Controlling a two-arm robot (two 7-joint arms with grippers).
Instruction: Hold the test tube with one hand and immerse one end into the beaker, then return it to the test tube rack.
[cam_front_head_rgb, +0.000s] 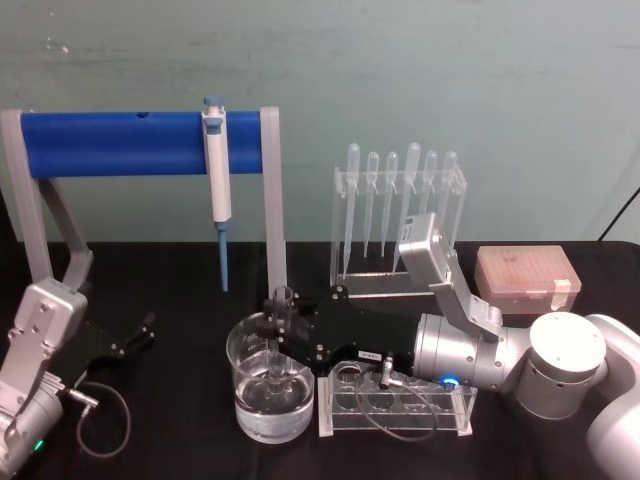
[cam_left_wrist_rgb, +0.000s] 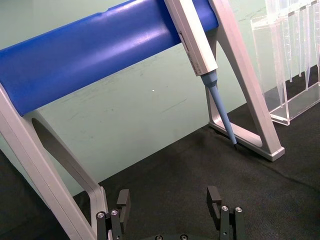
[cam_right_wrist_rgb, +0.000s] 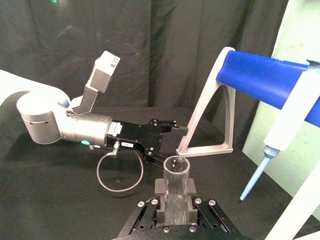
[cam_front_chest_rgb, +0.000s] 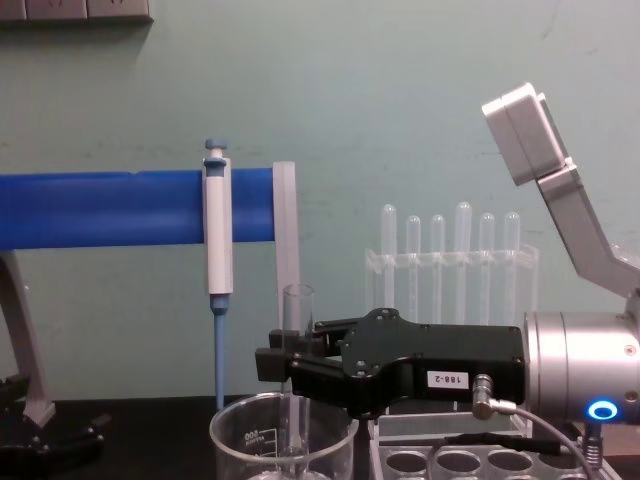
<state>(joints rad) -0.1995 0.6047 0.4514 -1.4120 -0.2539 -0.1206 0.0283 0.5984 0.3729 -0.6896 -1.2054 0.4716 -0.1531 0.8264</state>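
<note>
Glass tube (cam_front_head_rgb: 281, 300) stands upright, clamped in right gripper (cam_front_head_rgb: 273, 338), lower end inside beaker (cam_front_head_rgb: 262, 415). At far left, left gripper (cam_left_wrist_rgb: 167, 200) sits parked, jaws apart.

"188-2" on right gripper's (cam_front_chest_rgb: 290, 362) white label (cam_front_chest_rgb: 447, 380)

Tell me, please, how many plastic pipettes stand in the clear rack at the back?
6. The pipettes hang side by side in one row in the clear rack, behind the right gripper and right of the blue stand. The arm's camera hides some lower ends.
</note>
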